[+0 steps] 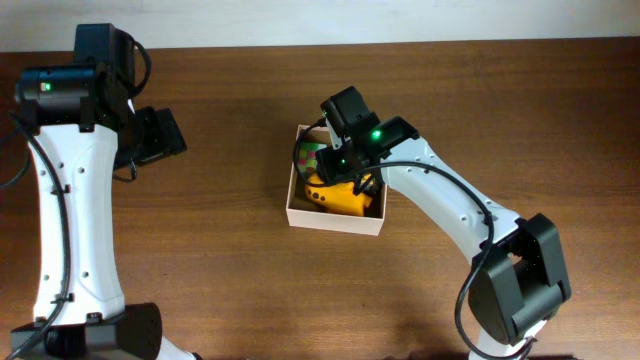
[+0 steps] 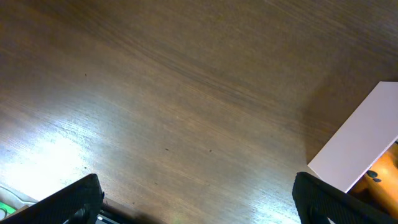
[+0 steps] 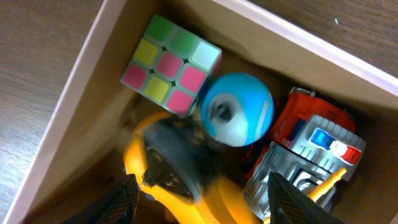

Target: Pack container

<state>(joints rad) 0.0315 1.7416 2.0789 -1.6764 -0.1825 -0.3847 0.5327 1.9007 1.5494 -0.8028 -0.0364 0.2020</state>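
Note:
The container [image 1: 335, 222], a square white-walled box with a tan inside, sits mid-table. In the right wrist view its wall [image 3: 68, 118] encloses a pastel puzzle cube [image 3: 169, 65], a blue ball [image 3: 237, 111], a red and silver toy [image 3: 311, 149] and a yellow and grey toy [image 3: 249, 199], which looks blurred. My right gripper [image 3: 208, 202] is open just above the yellow toy, fingers wide on either side of it. Overhead, the right gripper [image 1: 350, 175] hangs over the box and the yellow toy [image 1: 340, 197]. My left gripper [image 1: 165, 133] is open and empty, left of the box.
The left wrist view shows bare brown table under the left gripper [image 2: 199, 199], with the container's white wall [image 2: 360, 146] at the right edge. The table's far edge runs along the top of the overhead view.

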